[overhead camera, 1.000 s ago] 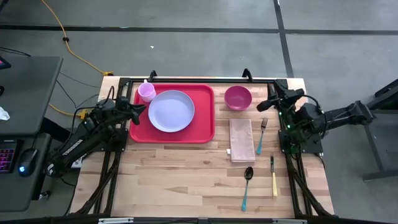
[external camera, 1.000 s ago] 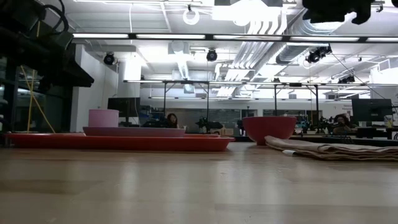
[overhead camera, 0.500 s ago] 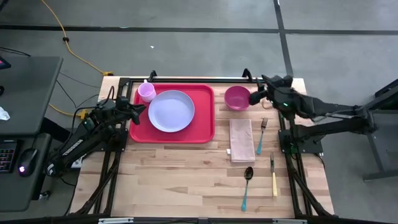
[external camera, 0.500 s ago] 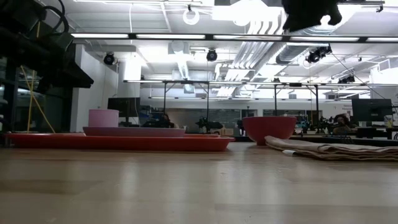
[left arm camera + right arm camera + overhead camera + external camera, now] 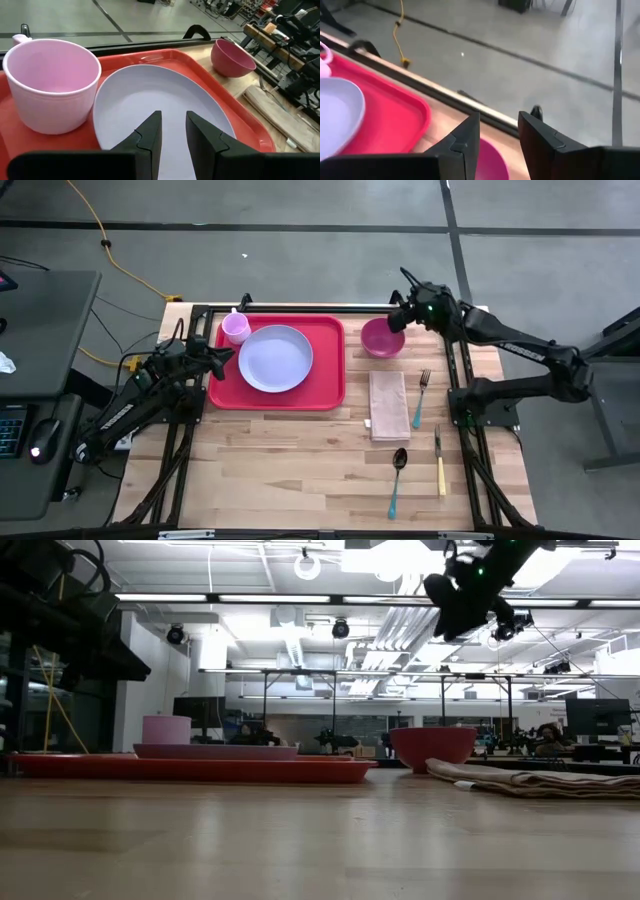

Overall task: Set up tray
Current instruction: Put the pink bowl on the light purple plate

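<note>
While the tray [image 5: 325, 385] at upper centre holds a lavender plate [image 5: 275, 358] and pink cup [image 5: 236, 328], the right gripper [image 5: 400, 316], fingers slightly parted, hovers over the empty magenta bowl [image 5: 380, 340].

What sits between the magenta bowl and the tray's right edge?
Nothing: in the high view only a narrow strip of bare wood separates the magenta bowl from the tray. The right gripper hovers by the bowl's far-right rim.

Red tray [image 5: 325, 385] lies flat at the table's far-left.

right gripper [image 5: 401, 313] raised, extended, fingers parted; left gripper [image 5: 224, 358] low, seemingly narrow gap.
</note>
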Tool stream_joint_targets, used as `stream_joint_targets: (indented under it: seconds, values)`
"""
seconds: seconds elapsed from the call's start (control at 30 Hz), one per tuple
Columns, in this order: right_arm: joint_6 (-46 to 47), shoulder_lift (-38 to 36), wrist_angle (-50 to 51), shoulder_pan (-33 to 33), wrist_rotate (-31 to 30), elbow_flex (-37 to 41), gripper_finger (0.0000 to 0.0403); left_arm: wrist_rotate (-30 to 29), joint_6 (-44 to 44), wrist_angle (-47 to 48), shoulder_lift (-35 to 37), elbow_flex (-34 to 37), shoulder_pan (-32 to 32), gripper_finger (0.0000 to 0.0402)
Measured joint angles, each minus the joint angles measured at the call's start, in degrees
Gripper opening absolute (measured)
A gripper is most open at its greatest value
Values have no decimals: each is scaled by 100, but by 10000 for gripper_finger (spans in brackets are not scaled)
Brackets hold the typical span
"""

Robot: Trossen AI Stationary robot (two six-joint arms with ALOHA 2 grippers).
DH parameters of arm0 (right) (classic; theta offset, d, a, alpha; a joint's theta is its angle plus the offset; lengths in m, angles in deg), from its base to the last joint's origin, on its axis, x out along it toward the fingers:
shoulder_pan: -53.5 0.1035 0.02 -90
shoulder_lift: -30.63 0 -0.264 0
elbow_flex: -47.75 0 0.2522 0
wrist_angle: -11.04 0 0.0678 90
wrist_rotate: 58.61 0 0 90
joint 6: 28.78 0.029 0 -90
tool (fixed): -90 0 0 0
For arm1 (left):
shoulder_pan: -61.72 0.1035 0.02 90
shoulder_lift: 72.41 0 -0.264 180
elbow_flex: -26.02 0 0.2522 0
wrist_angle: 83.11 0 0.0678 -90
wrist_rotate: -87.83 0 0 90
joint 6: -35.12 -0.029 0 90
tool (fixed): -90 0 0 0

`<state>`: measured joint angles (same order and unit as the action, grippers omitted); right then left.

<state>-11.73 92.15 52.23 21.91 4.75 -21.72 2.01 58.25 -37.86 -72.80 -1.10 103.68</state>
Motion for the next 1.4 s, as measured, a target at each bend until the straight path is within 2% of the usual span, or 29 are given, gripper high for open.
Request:
stream_joint_targets:
  seconds: [0.17, 0.43, 0.53, 0.67, 0.8, 1.03, 1.23, 1.4]
  values:
    - [-40, 118, 79, -339, 229, 0, 113, -99, 1, 23, -1, 0, 0, 117]
    - [-203, 113, 65, -409, 257, 0, 113, -363, 9, -254, -1, 11, 0, 117]
    - [-207, 113, 64, -409, 249, 0, 113, -300, 16, -893, -1, 282, -20, 117]
    - [-209, 113, 66, -409, 219, 0, 113, -351, 264, -1782, -31, 797, -383, 117]
    - [-209, 113, 74, -409, 218, 0, 113, -941, 262, -2188, -136, 850, -1032, 117]
    - [-296, 111, 285, -421, 310, 0, 113, -2216, 563, -2141, -380, 852, -2425, 117]
    - [-208, 175, 640, -718, 801, 0, 113, -3485, 696, -2193, -484, 852, -3477, 117]
    - [-208, 348, 767, -939, 1054, 0, 113, -3925, 737, -2193, -480, 852, -3997, 117]
